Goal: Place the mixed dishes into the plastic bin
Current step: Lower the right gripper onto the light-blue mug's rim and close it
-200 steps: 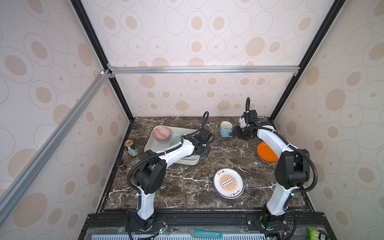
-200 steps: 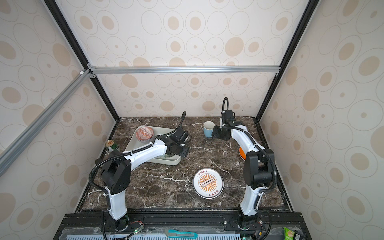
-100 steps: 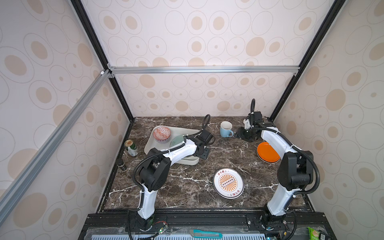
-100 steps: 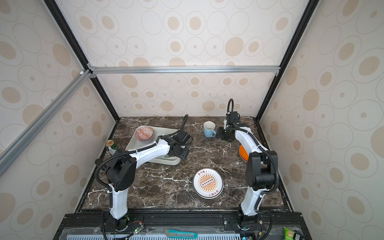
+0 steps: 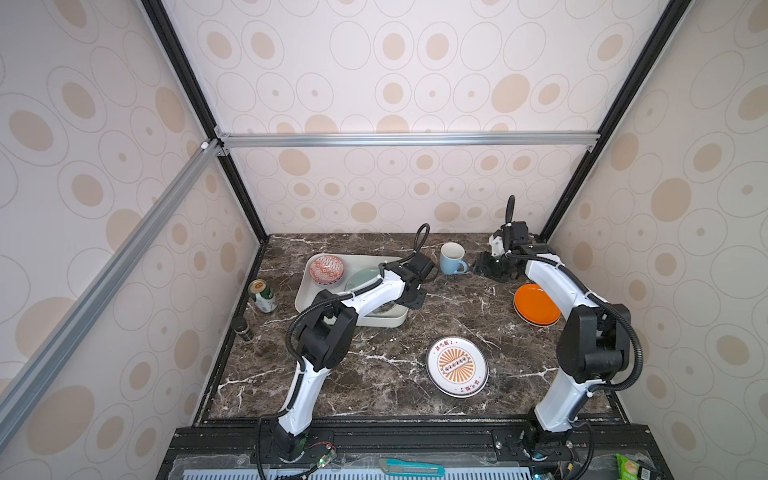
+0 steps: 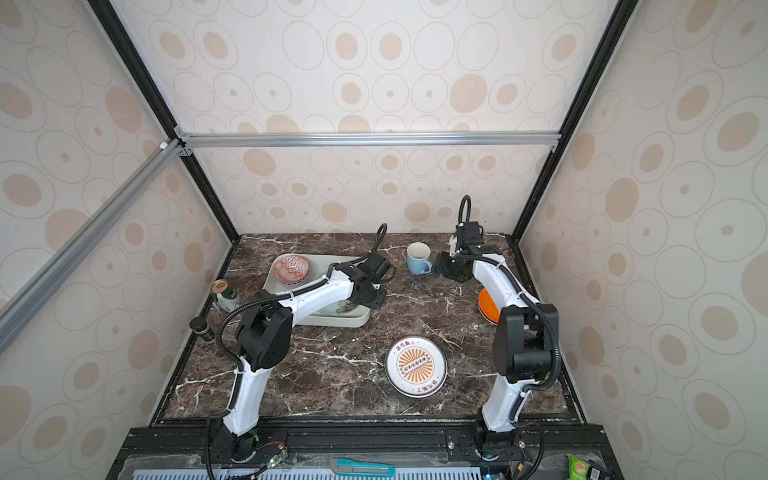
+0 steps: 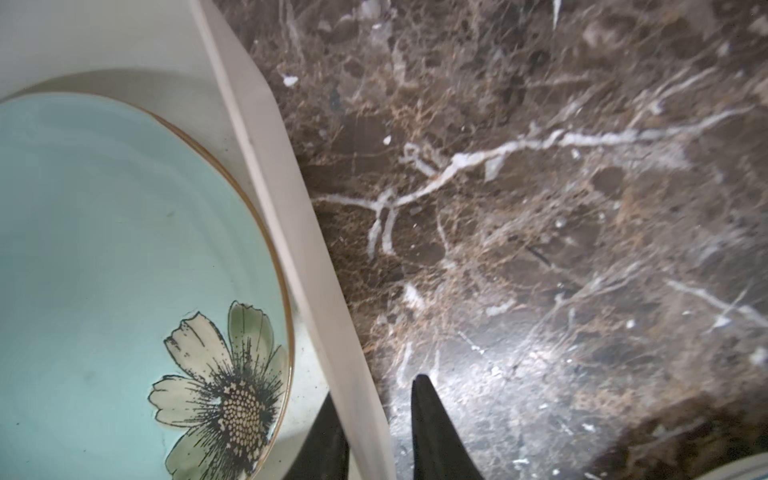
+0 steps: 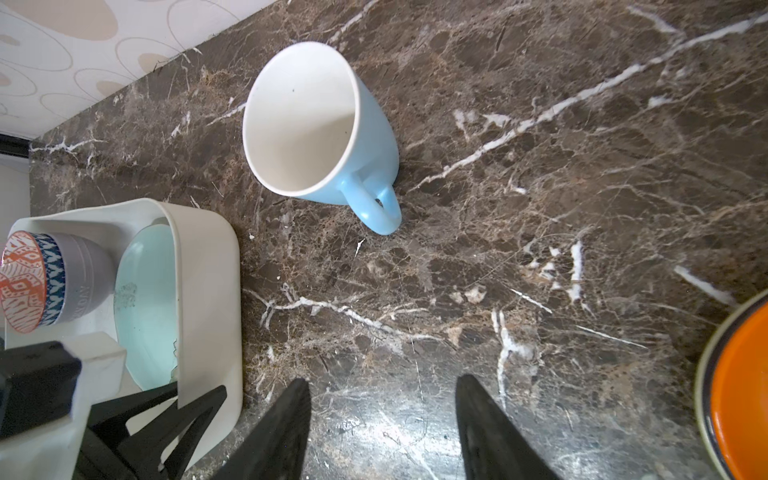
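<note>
**Step in hand:** pulling the bin to the right and approaching the mug.

**Left claw** [image 7: 376, 392]: narrow, astride the right-hand wall of the plastic bin [image 5: 386, 322], one finger inside and one outside. This is judged a pinch on the wall, though a thin dark sliver shows beside the outer finger.

**Right claw** [image 8: 378, 415]: about half spread and empty, well above bare worktop [image 5: 374, 374], pointed toward the light-blue mug [image 8: 307, 124].

**In the bin:**
- The teal floral plate [image 7: 104, 249] lies flat, its rim just beside the gripped wall.
- The red-white patterned bowl [image 5: 327, 269] is nested on the lavender bowl [image 8: 87, 274] at the far left corner.

**Still out:**
- The mug stands upright near the back wall, handle turned toward the right claw's side.
- The orange plate [image 5: 536, 305] is stacked on another plate beneath the right forearm.
- The orange-sunburst plate [image 5: 457, 365] sits alone toward the front.

The task is judged roughly midway.

**Next move:** the right claw should advance and take the mug by its rim wall or handle, since the present spread looks too small for the whole body. The left claw should keep sliding the bin to the right.

**Room:**
- The worktop between the mug and the bin is bare, so the carry path is open.
- There is little space behind the mug.
- The left arm lies across the bin's near half, so a drop suits the far right corner, over the teal plate.
- The green can [image 5: 262, 295] and dark jar [image 5: 244, 330] stand left of the bin, out of the way.
</note>
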Controlling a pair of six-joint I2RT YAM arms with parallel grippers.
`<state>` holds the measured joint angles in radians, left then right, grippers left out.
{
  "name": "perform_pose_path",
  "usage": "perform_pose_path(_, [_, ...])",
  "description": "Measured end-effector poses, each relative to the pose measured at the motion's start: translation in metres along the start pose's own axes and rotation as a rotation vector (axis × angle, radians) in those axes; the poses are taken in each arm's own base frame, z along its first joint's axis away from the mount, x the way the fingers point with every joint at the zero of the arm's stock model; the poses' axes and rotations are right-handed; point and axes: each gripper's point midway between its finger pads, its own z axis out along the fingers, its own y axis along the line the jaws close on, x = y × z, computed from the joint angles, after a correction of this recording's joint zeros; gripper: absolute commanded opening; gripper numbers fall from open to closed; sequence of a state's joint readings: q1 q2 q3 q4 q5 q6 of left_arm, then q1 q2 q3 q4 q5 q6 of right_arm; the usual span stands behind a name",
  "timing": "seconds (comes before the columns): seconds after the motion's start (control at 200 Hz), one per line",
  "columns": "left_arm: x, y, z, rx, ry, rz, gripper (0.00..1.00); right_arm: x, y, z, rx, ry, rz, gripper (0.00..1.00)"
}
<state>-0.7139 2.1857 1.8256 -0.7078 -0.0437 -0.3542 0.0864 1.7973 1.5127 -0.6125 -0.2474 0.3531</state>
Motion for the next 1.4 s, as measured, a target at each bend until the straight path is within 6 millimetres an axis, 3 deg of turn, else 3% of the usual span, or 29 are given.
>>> perform_pose_path(0.33, [-0.025, -0.016, 0.006, 0.038, -0.017, -0.004, 0.25, -0.015, -0.003, 0.029, -0.012, 0.021, 0.021, 0.59])
perform_pose_path(0.69, [-0.024, -0.035, 0.004, 0.087, -0.008, 0.001, 0.28, -0.054, 0.007, 0.051, -0.039, -0.022, 0.026, 0.59])
perform_pose_path(0.75, [-0.024, -0.041, 0.003, 0.106, -0.01, 0.004, 0.33, -0.058, 0.007, 0.056, -0.039, -0.023, 0.026, 0.59])
perform_pose_path(0.925, [-0.03, -0.063, -0.006, 0.163, -0.031, 0.015, 0.61, -0.074, 0.01, 0.073, -0.034, -0.025, 0.023, 0.59])
perform_pose_path(1.02, [-0.033, -0.071, -0.01, 0.18, -0.047, 0.024, 0.7, -0.083, 0.013, 0.078, -0.024, -0.033, 0.01, 0.59])
perform_pose_path(1.19, [-0.034, -0.074, -0.011, 0.181, -0.052, 0.034, 0.78, -0.092, 0.023, 0.083, -0.01, -0.039, -0.017, 0.6])
perform_pose_path(1.265, [-0.035, -0.073, -0.012, 0.178, -0.058, 0.04, 0.86, -0.098, 0.028, 0.085, -0.002, -0.042, -0.036, 0.6])
perform_pose_path(1.33, [-0.037, -0.072, -0.013, 0.17, -0.067, 0.046, 0.98, -0.103, 0.031, 0.088, 0.011, -0.045, -0.055, 0.6])
perform_pose_path(1.4, [-0.038, -0.069, -0.018, 0.162, -0.079, 0.051, 0.99, -0.107, 0.035, 0.091, 0.025, -0.049, -0.076, 0.6])
